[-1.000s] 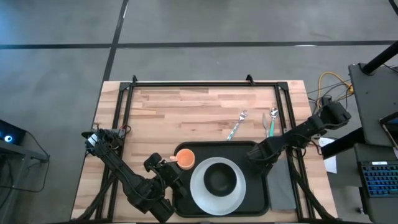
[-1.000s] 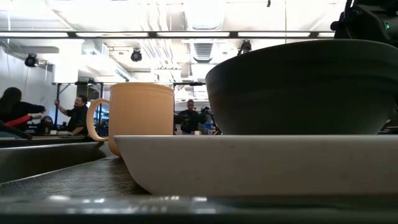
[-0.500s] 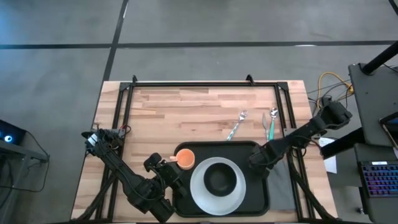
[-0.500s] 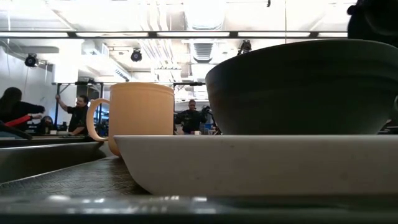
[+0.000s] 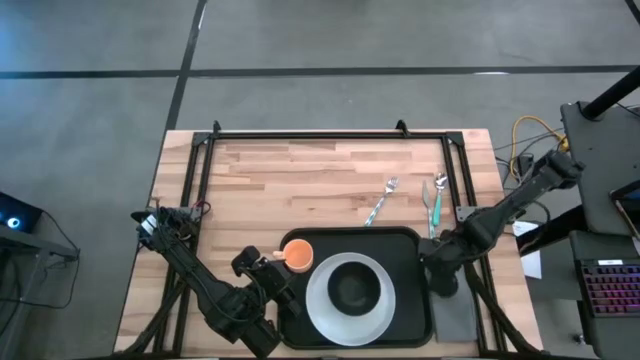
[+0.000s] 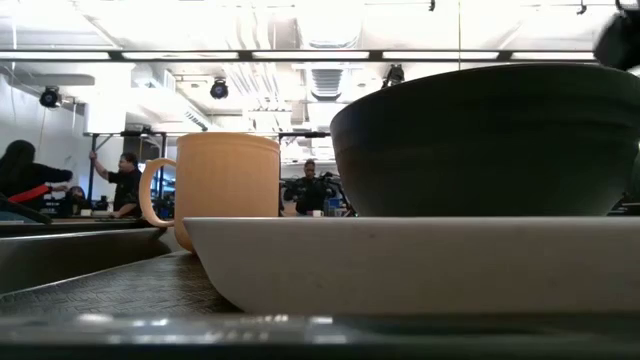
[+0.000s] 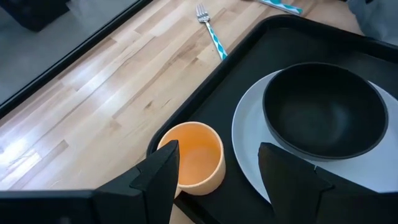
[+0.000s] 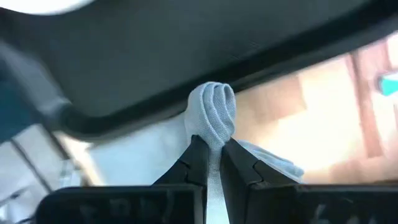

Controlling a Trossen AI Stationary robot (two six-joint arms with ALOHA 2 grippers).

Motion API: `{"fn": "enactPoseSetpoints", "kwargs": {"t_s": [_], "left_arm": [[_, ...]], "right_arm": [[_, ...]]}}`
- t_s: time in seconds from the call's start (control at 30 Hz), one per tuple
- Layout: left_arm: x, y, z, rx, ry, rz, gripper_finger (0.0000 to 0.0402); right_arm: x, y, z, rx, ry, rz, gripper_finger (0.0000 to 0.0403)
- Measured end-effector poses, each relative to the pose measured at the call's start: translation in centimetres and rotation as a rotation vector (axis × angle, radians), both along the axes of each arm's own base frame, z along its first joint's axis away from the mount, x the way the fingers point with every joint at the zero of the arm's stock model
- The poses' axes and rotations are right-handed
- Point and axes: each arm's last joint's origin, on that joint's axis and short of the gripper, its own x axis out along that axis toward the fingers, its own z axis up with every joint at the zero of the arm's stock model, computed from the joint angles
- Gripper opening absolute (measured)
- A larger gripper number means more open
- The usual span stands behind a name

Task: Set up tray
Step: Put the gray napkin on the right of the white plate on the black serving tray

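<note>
The black tray (image 5: 405,245) lies near the table's front edge. On it stand a white plate (image 5: 320,310) with a black bowl (image 5: 352,288) and an orange mug (image 5: 298,255). The low view shows the mug (image 6: 215,185), the bowl (image 6: 490,140) and the plate (image 6: 420,265) close up. A grey napkin (image 5: 455,315) lies on the wood along the tray's right side. My right gripper (image 5: 441,280) is shut on the napkin's far end. My left gripper (image 7: 217,168) stands open just beside the mug (image 7: 193,155), touching nothing. My right gripper pinches a bunched-up fold of the napkin (image 8: 212,112) between its two fingertips (image 8: 198,158). Several layers of cloth are gathered there. The fingers come slanting down from the table's far right. The rest of the napkin (image 8: 155,155) lies on the table beside the tray's rim.
A fork (image 5: 381,200) and a spoon (image 5: 437,195), both with teal handles, lie on the wood beyond the tray's far right corner. A black frame (image 5: 330,135) runs along the table's far and side edges. People stand in the room behind the table.
My right gripper has moved from the tray's far right corner toward the table's near and right edges, lifting the napkin's far end. My left arm has kept still.
</note>
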Motion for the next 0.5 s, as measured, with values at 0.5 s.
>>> {"fn": "enactPoseSetpoints", "kwargs": {"t_s": [0.5], "left_arm": [[0.1,-0.1,-0.3,0.001,0.002,0.000,0.0199]], "right_arm": [[3.3,0.0,4.3,-0.140,-0.261,0.049,0.0011]]}}
